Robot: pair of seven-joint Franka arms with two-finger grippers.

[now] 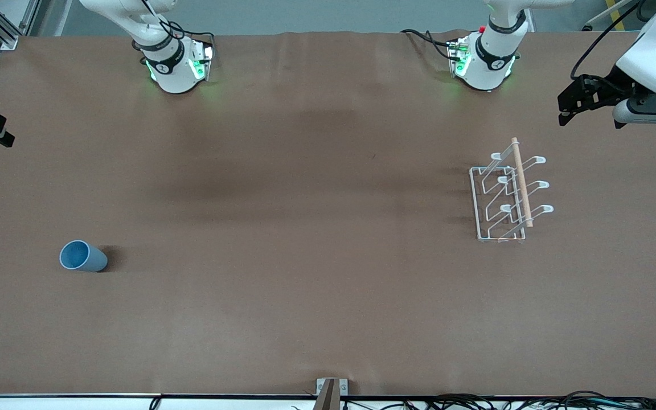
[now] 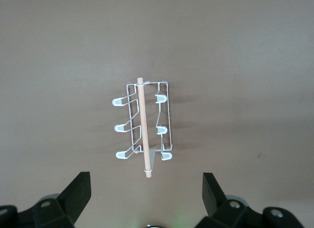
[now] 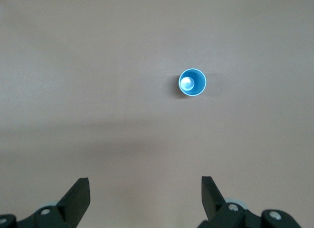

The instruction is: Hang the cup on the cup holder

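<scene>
Cup (image 1: 82, 256): we find it upright, mouth up, on the brown surface (image 1: 305, 228) toward the right arm's end
Cup holder (image 1: 507, 196): we see it standing on the surface toward the left arm's end, well apart from the cup
Left pincer (image 2: 146, 193): wide open, holding nothing, high over the cup holder
Right pincer (image 3: 145, 196): wide open, holding nothing, high over the surface near the cup

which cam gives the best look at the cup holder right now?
Left wrist view: the cup holder sits mid-frame seen from above, showing all six looped prongs, the base frame and the wooden rod. The front view shows it too, smaller and at a slant, toward the left arm's end of the table. The right wrist view shows none of it, only the cup.
</scene>
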